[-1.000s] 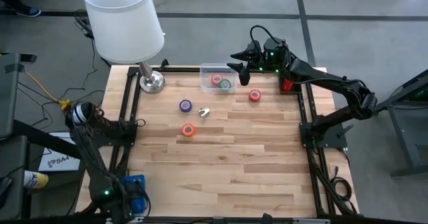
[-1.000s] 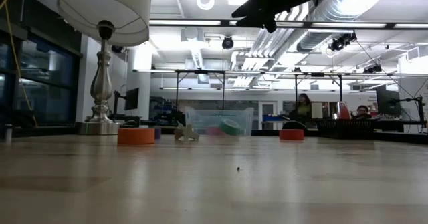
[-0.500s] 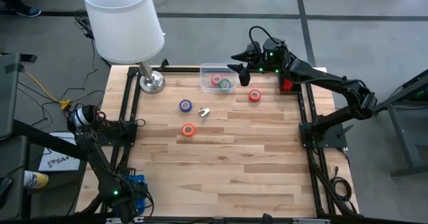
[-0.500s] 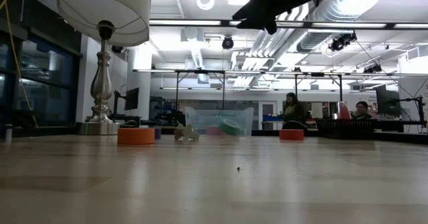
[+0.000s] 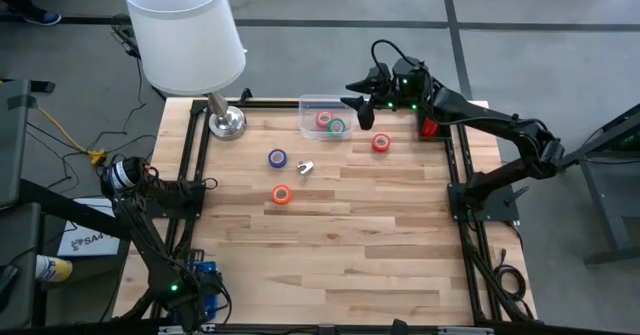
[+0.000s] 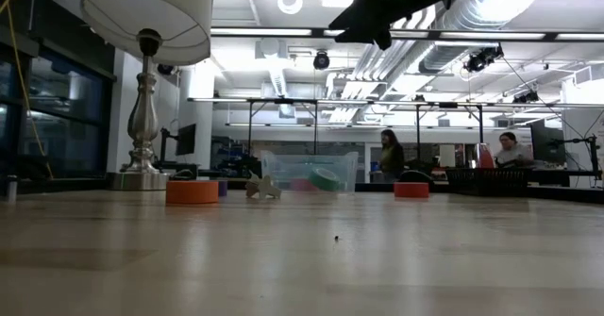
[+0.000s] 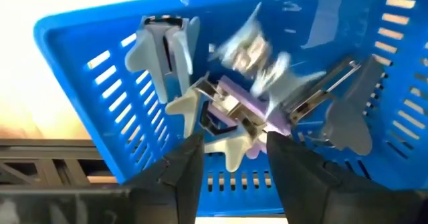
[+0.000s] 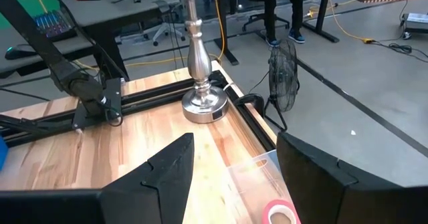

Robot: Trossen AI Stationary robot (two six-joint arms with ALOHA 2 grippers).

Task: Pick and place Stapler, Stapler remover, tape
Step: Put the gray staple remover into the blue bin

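My left gripper (image 7: 231, 158) hangs open, pointing down into a blue basket (image 7: 80, 83) at the table's near left corner (image 5: 203, 274). Several grey claw-shaped staple removers (image 7: 164, 57) lie in it; one (image 7: 253, 49) shows blurred. Another staple remover (image 5: 306, 167) lies on the table. Purple (image 5: 278, 158), orange (image 5: 282, 194) and red (image 5: 381, 143) tape rolls lie flat on the wood. Pink (image 5: 323, 118) and green (image 5: 337, 126) rolls sit in a clear box (image 5: 312, 102). My right gripper (image 5: 362, 103) hovers open, high above that box. The stapler cannot be made out.
A lamp with a white shade (image 5: 185, 30) stands on its silver base (image 5: 227, 123) at the far left corner. A small red piece (image 5: 429, 127) shows beside my right arm at the far right rail. People move in the room beyond the table (image 6: 389, 156).
My left arm has sunk a little toward the blue basket at the near left corner, then kept still. The things on the table have not moved. A person in the room behind has walked toward the left.
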